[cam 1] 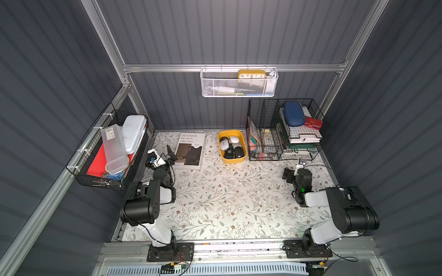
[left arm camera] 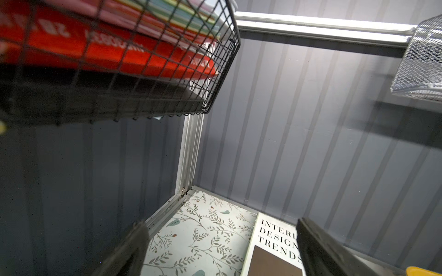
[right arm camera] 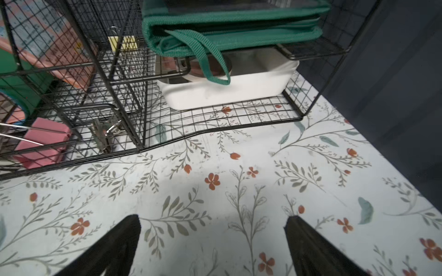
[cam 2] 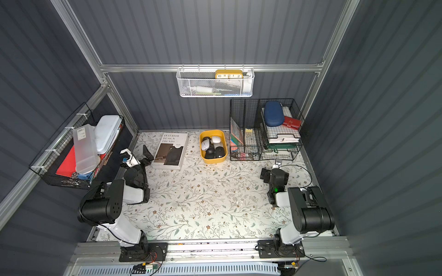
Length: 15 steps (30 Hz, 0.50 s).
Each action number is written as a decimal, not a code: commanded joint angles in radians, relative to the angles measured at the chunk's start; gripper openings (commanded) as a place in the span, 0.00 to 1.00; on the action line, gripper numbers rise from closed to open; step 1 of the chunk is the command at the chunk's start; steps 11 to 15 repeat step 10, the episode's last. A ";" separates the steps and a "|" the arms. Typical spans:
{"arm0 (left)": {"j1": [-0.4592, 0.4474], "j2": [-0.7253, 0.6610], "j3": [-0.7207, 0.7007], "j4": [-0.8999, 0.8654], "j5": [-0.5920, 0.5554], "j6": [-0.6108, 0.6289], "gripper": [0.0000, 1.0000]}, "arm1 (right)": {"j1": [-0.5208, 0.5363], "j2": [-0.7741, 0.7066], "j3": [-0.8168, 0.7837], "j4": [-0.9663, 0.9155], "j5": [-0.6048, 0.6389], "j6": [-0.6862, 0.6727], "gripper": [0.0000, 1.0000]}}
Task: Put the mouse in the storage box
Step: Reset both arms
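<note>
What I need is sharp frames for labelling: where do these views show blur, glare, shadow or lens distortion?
Left wrist view: the black wire basket close to the lens is blurred, and the aluminium rail glares white. Right wrist view: the floral mat is sharp but unevenly shaded. Both top views: bright mat, dim walls, frame posts splayed by the wide lens.

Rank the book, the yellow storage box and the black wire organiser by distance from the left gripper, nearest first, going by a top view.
1. The book: lies flat right beside the left gripper, whose jaws stand open.
2. The storage box: just past the book's far edge, toward the middle.
3. The black wire organiser: farthest, beyond the box, on the right arm's side.
</note>
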 commanded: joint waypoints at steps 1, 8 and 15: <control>0.002 -0.009 0.010 0.024 -0.008 -0.015 0.99 | -0.001 0.027 0.012 0.121 -0.035 0.012 0.99; 0.006 -0.006 0.020 0.009 0.010 -0.015 0.99 | 0.001 -0.024 0.037 -0.013 -0.030 0.024 0.99; 0.005 -0.011 0.009 0.017 -0.015 -0.017 0.99 | 0.001 -0.011 0.033 0.019 -0.028 0.020 0.99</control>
